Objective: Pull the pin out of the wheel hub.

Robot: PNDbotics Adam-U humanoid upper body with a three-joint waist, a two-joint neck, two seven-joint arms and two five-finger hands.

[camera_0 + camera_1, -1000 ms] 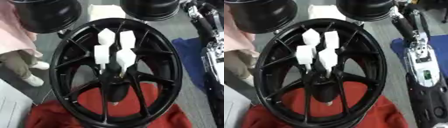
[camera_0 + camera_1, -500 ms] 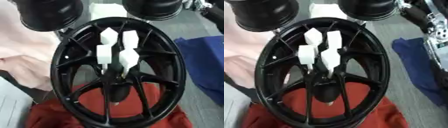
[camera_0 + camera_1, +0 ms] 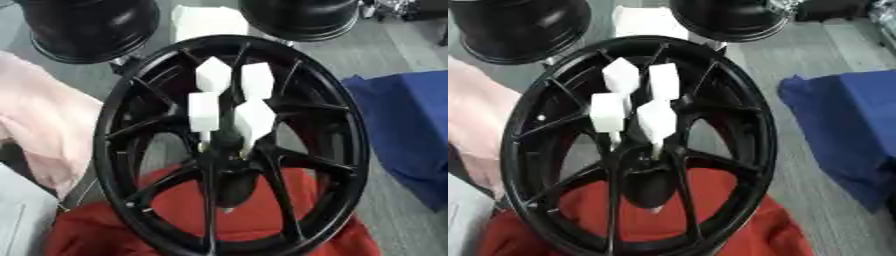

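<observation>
The wheel hub (image 3: pixel 232 150) is a glossy black multi-spoke rim that fills most of the view, its face turned up, its thin spokes running from the centre out to the round outer lip. Four white block-shaped pins (image 3: pixel 226 104) stand clustered at its centre, two farther back and two nearer, each rising on a slim stem from the hub's middle and leaning slightly apart from one another. All four are seated in the hub. Its lower part lies over a red cloth.
</observation>
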